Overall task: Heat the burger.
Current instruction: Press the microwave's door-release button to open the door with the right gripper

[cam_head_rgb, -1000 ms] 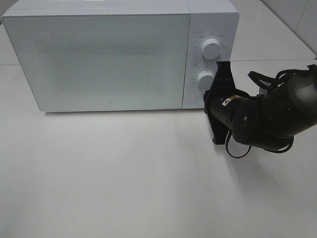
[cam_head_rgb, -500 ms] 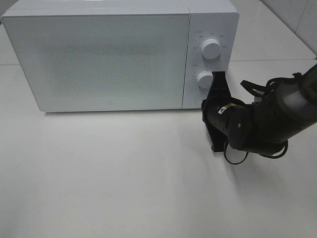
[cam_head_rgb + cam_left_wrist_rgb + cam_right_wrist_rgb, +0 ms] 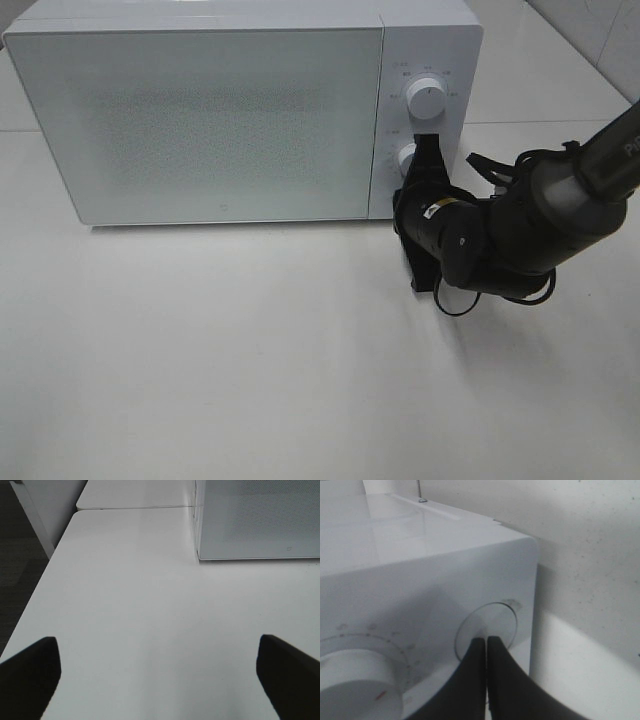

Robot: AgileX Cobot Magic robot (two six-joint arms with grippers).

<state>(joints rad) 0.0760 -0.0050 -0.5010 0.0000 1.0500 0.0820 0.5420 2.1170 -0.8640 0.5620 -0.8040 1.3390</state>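
The burger is out of view. The white microwave (image 3: 200, 120) stands at the back of the table with its door closed. My right gripper (image 3: 404, 198) is shut, with nothing between its fingers, at the bottom of the control panel. In the right wrist view the right gripper's (image 3: 486, 641) tips are at the lower knob (image 3: 355, 680). My left gripper (image 3: 160, 675) is open over bare table, off to the side of the microwave (image 3: 260, 520); it does not show in the high view.
The upper knob (image 3: 427, 98) is in full view, and the lower knob (image 3: 407, 157) is partly covered by the right arm. White table (image 3: 250, 360) spreads in front of the microwave. The table edge (image 3: 45, 585) drops to dark floor beside the left gripper.
The right arm has moved left and in toward the control panel, now covering part of the lower knob. The microwave door stays closed. The left gripper is as before.
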